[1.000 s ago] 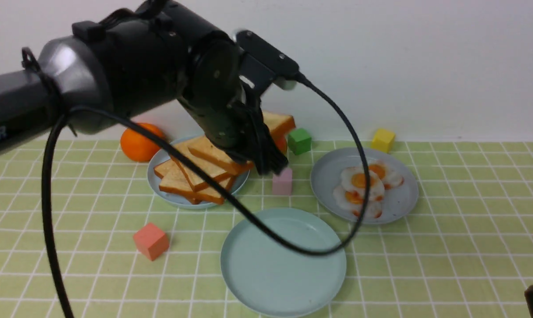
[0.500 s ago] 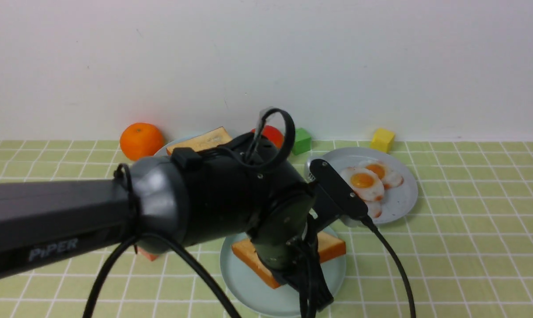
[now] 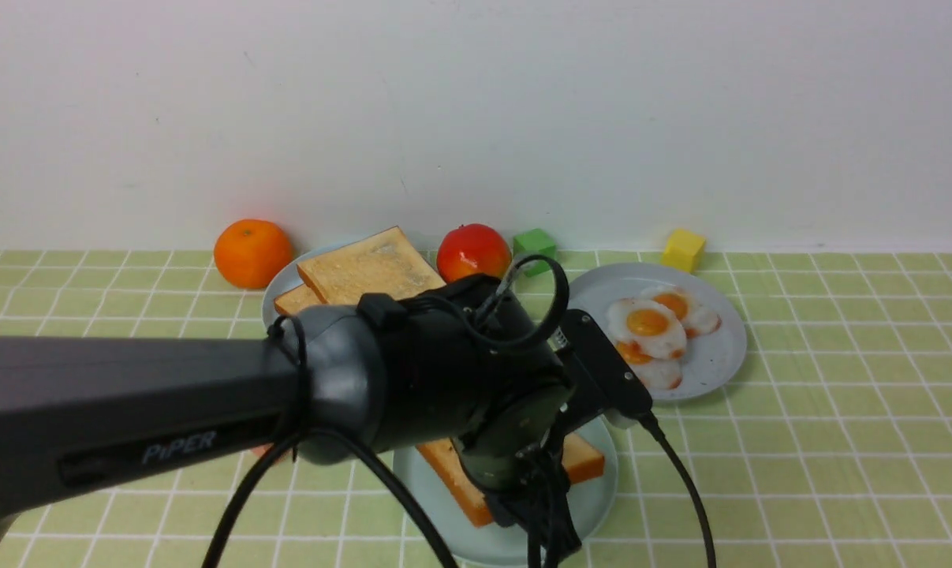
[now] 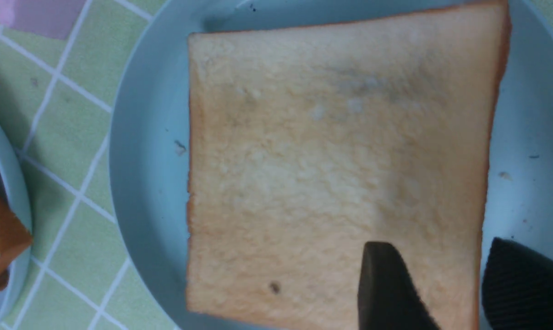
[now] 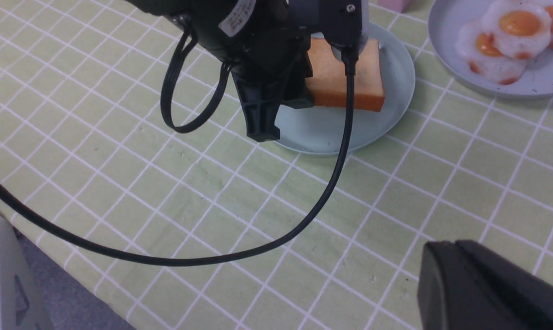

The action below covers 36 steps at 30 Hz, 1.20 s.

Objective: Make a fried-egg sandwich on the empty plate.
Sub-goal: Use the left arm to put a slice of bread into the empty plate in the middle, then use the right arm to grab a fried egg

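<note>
One golden-brown toast slice (image 3: 584, 461) lies flat on the pale mint plate (image 3: 598, 505) at the front centre; it also shows in the left wrist view (image 4: 336, 160) and the right wrist view (image 5: 345, 78). My left gripper (image 3: 554, 544) hangs just over the slice's near edge. Its jaws stand apart: in the left wrist view (image 4: 436, 245) one finger is over the toast and the other over the bare plate (image 4: 143, 160). The fried eggs (image 3: 649, 327) lie on a grey-blue plate (image 3: 712, 367) at the right. My right gripper (image 5: 443, 250) is shut and empty, well above the tablecloth.
The other toast slices (image 3: 365, 272) are stacked on a grey-blue plate (image 3: 274, 293) at the back left. An orange (image 3: 253, 252), a red apple (image 3: 473, 251), a green cube (image 3: 535, 246) and a yellow cube (image 3: 683, 248) stand along the wall. A pink cube (image 4: 42, 13) sits beside the mint plate.
My left arm swung from the toast stack down to the mint plate with a slice. The slice now lies flat on the plate and the arm has shifted slightly right.
</note>
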Available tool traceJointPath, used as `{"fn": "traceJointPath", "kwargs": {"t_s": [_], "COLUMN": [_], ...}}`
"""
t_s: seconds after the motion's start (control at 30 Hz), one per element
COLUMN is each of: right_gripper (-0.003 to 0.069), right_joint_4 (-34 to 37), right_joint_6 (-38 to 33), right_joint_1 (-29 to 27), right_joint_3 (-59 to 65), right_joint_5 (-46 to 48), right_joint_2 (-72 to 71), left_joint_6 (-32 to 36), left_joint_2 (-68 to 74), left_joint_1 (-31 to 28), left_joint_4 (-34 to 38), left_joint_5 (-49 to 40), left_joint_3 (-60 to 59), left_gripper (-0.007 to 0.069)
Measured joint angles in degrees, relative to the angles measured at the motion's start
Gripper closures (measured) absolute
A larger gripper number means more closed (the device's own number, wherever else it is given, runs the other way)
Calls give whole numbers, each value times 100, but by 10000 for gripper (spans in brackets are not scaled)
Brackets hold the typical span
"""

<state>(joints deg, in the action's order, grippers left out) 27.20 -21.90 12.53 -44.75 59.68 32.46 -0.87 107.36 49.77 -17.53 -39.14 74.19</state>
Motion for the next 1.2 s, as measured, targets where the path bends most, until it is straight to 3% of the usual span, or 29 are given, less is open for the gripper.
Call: {"fn": "traceJointPath", "kwargs": {"t_s": [0.17,0.33,0.4,0.47,0.5,0.67,0.87,1.0,1.2], "right_gripper": [602,558,536,517,515,496,457,384,310], "right_joint_4": [-109,-133,-170,-210,-211,-227,-182,-82,612], "right_joint_6": [54,56,56,56,56,121,1113,1800,1887], "right_joint_1": [0,0,0,0,0,0,0,-147,-621], "right_joint_3": [0,0,0,0,0,-119,-699,-1301,-2081], "right_joint_5": [-6,-219,-427,-687,-709,-1122,-1541,-1764,-1911], "right_joint_2": [0,89,300,672,713,1993,3454,4614,5836], "left_joint_6": [-412,-471,-520,-711,-711,-1461,-1595,-1606,-1606], "left_joint_2": [-5,-439,-870,-1600,-1600,-3327,-5057,-6332,-7419], "left_joint_1": [0,147,277,364,364,345,345,345,345], "left_joint_4": [82,356,420,550,550,667,907,995,1000], "left_joint_5": [-189,-695,-731,-712,-712,-726,-442,188,637], "left_joint_3": [37,345,437,462,462,-71,-1505,-2542,-3112], "left_gripper": [199,206,253,364,364,611,638,638,638]}}
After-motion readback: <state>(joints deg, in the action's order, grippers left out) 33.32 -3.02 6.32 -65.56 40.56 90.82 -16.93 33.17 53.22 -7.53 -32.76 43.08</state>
